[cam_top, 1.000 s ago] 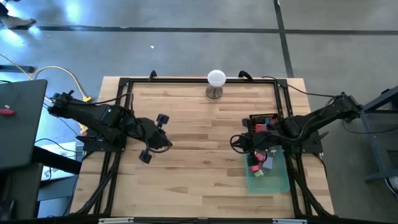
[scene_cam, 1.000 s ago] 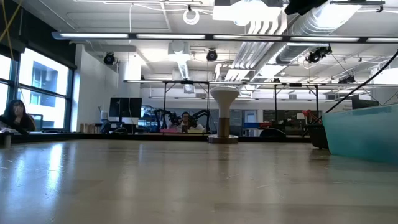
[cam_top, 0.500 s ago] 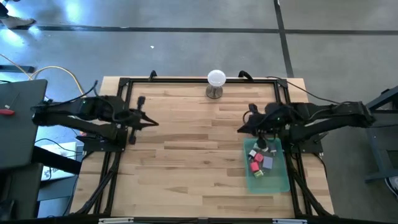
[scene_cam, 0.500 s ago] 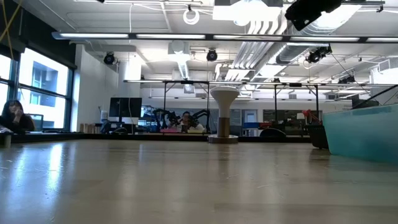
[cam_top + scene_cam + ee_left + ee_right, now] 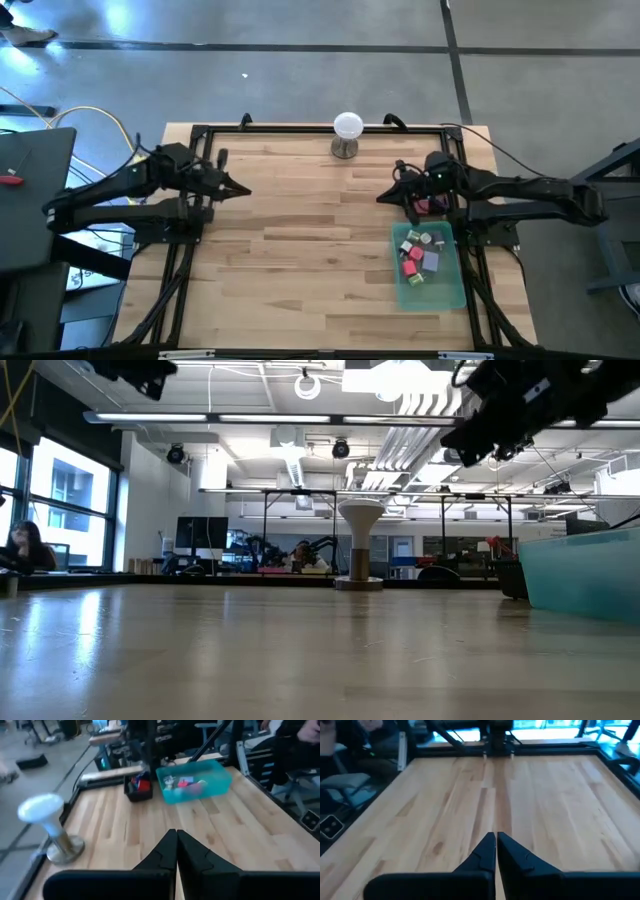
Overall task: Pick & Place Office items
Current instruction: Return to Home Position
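Holding six-odd office items [image 5: 419,256]: tray [image 5: 443,293]; left gripper [image 5: 243,192], right gripper [image 5: 383,198] closed.

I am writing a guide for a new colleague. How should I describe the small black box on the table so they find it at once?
Start from the wooden table and find the translucent green tray on the right arm's side. The black box stands just beside its short end. It is smaller, dark and opaque, with red pieces inside.
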